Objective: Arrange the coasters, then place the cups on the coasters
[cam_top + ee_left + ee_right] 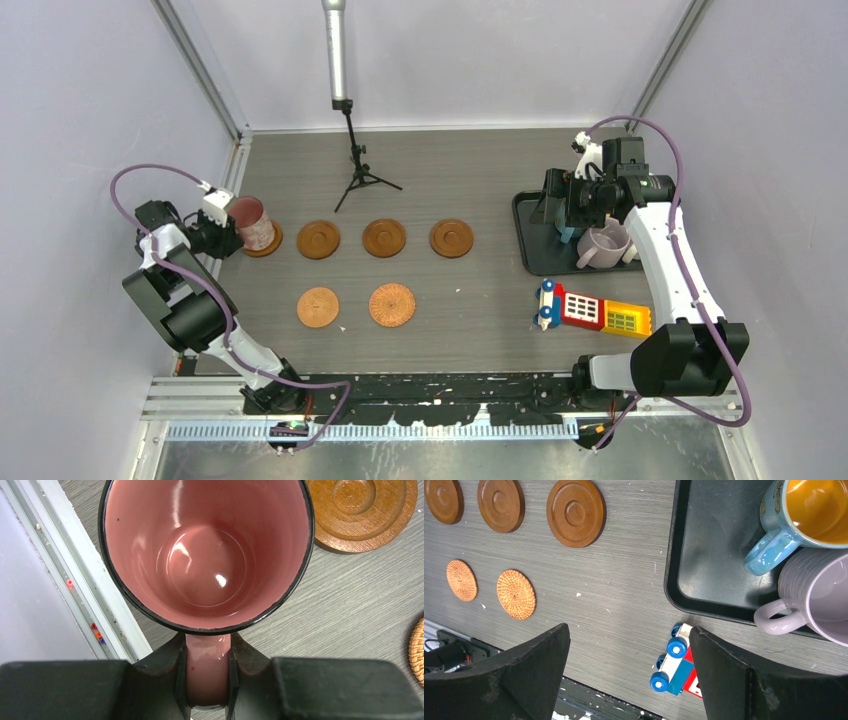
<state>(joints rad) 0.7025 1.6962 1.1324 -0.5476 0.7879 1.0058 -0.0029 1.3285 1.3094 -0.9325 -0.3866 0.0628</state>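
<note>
Pink comes first. At nine o'clock on the table [480, 300], the pink cup [250, 222] is over the first dark coaster [272, 244]. The coaster's edge peeks out on the cup's four o'clock side. The left gripper [207, 660] pinches the cup's handle, with one finger pressed on each side. I think it holds the handle because that thin part fits between the fingers. That also keeps the cup standing up with its mouth on top. I cannot tell if the cup's bottom rests on the coaster or is just above it.

Going toward three o'clock, three more dark coasters [384, 238] sit in a row, well apart. That way each cup gets its own spot. Nearer six o'clock lie two woven coasters [392, 305], side by side. All five are bare.

At three o'clock is the black tray [709, 555]. The blue cup [809, 510], orange inside, and the lilac cup [819, 600] touch each other there. The right gripper [629, 630] hangs above the tray's edge with its fingers spread wide and nothing between them. I guess it is open like that so it can go down around a handle. A toy vehicle [592, 310] lies just beside the tray, on its six o'clock side, and it is not part of the job.
</note>
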